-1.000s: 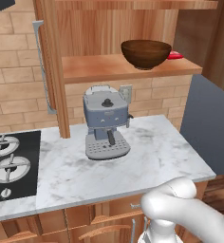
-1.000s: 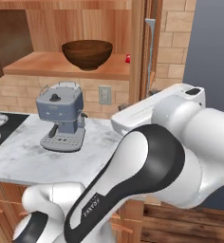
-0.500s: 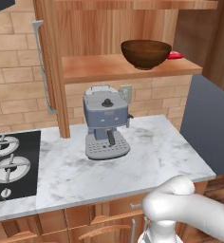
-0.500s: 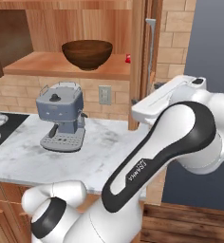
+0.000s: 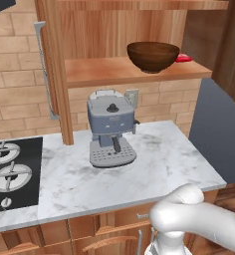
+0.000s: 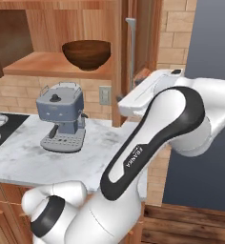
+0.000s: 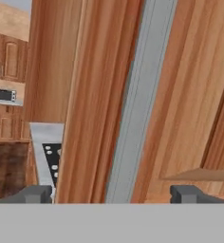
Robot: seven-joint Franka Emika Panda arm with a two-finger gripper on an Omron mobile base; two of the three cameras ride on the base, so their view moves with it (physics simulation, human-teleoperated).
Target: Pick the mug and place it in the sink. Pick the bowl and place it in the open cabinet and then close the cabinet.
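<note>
**Bowl shelved, cabinet doors not yet shut**

The reddish-brown wooden wall cabinet (image 5: 114, 45) w/ panelled doors stood open over the white marble table (image 5: 139, 169). Its left door (image 5: 52, 64) was swung out edge-on in the left base view; the right door (image 6: 143, 38), w/ a long vertical silver bar handle (image 6: 131, 52), hung open beside the white arm (image 6: 171, 119) in the right base view. In the hand view that handle (image 7: 140, 99) ran up the middle of the door panel, close ahead.

On the table, under the shelf, sat a blue-grey espresso machine (image 5: 111, 127); a black gas stovetop (image 5: 10, 172) lay at the table's left end.

The round, dark brown glossy wooden bowl (image 5: 153, 56) rested upright on the cabinet's wooden shelf (image 5: 104, 72), toward its right end, w/ a small red item (image 5: 183, 58) just behind it.

The tool (image 7: 111, 193) was spread about as wide as it goes, holding nothing; its two dark tips (image 7: 35, 193) straddled the handle line, already in contact and pushing the door.

Progress, as I judged it: bowl placement looked done. Mug & sink weren't visible, so that part couldn't be confirmed. Left to do: close the cabinet, approx. the last step. The tool seemed lined up on the right door's handle for that.
</note>
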